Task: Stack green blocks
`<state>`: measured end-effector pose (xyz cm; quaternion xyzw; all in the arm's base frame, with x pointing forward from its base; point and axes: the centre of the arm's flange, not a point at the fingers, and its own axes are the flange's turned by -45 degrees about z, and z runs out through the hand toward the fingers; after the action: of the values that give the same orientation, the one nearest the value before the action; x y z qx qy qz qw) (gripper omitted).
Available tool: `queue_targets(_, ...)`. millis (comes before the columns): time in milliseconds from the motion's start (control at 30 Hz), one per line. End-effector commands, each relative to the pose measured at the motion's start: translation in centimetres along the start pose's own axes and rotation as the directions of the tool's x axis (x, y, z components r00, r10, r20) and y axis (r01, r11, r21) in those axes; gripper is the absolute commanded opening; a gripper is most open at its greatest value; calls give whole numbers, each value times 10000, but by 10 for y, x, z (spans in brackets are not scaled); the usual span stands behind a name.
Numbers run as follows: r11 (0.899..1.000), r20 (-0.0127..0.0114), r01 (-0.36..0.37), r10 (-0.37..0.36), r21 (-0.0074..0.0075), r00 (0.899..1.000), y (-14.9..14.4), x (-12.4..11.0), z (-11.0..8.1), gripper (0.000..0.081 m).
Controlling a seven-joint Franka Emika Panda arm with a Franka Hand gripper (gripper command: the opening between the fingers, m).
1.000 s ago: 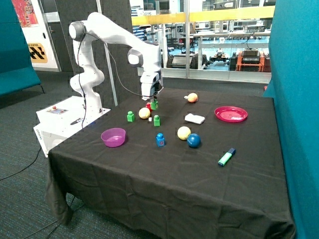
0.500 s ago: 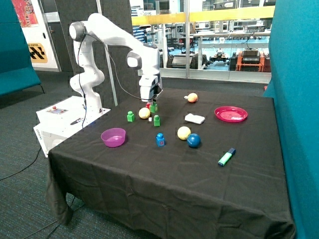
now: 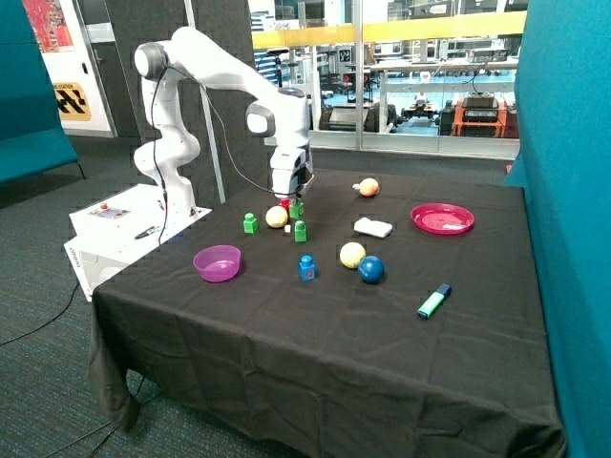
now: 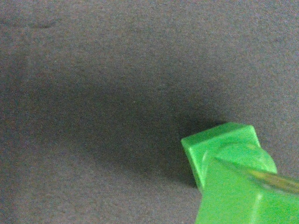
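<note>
My gripper (image 3: 295,197) is shut on a green block (image 3: 296,208) and holds it low over the black cloth, just behind a second green block (image 3: 301,230) and beside a yellow ball (image 3: 277,217). A third green block (image 3: 250,223) stands apart, on the other side of that ball. In the wrist view the held block (image 4: 233,200) fills the lower corner, close and blurred. It overlaps a studded green block (image 4: 219,144) that sits on the cloth.
A small red piece (image 3: 284,202) lies behind the yellow ball. A purple bowl (image 3: 218,262), a blue studded block (image 3: 307,267), a yellow ball (image 3: 352,255), a blue ball (image 3: 371,269), a white object (image 3: 373,227), a pink plate (image 3: 442,218), an orange ball (image 3: 368,187) and a teal marker (image 3: 433,301) lie around.
My gripper has come down and shifted slightly towards the front green block, carrying the held block with it. The other things have not moved.
</note>
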<state>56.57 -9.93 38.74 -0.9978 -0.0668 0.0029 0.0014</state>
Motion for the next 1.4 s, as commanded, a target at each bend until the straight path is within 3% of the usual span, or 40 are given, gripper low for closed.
queue_targets(0,10000,-55,29,-29,-32,10000,-3,2,3,0)
queue_targets(1367,10000,-55,-61,61,-31,10000,-1,12,17,0)
